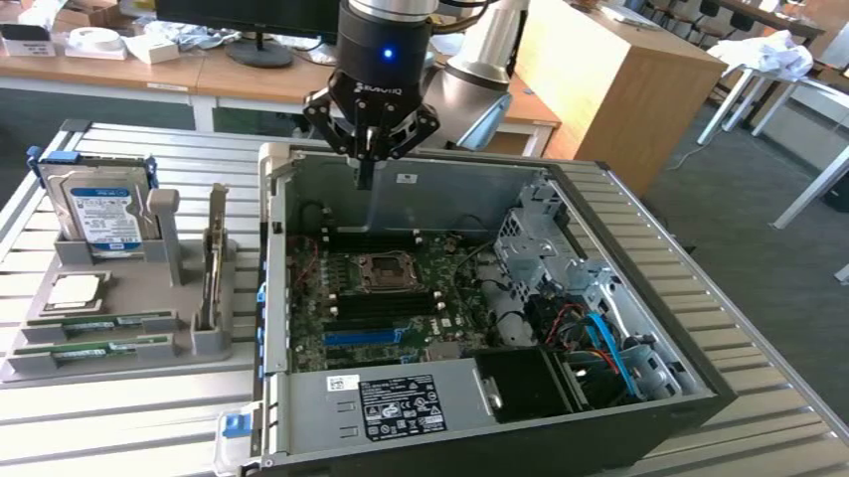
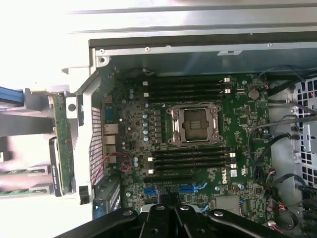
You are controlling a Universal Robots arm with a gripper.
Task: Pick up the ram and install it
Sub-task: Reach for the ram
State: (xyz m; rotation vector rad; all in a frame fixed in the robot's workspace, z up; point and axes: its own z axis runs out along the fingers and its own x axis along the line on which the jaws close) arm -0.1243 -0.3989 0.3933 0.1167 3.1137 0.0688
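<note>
Dell on motherboard (image 2: 237, 130); Robotiq on gripper (image 1: 365, 181)

I see wooden desks (image 1: 239, 84) along the back, a tall wooden cabinet (image 1: 623, 99) on the exterior view's right, grey carpet floor (image 1: 769, 278), everything brightly lit.

My pincer (image 2: 168, 210) hangs with its jaws together over the open computer case (image 2: 198, 49). Below me lies the motherboard (image 2: 237, 114), its processor socket (image 2: 193, 126) open, with black memory slots (image 2: 188, 89) on two opposite sides of it. Outside the case wall, a grey holder (image 2: 29, 121) carries two green sticks (image 2: 22, 172) lying flat and a green card (image 2: 62, 144) standing on edge.
</note>
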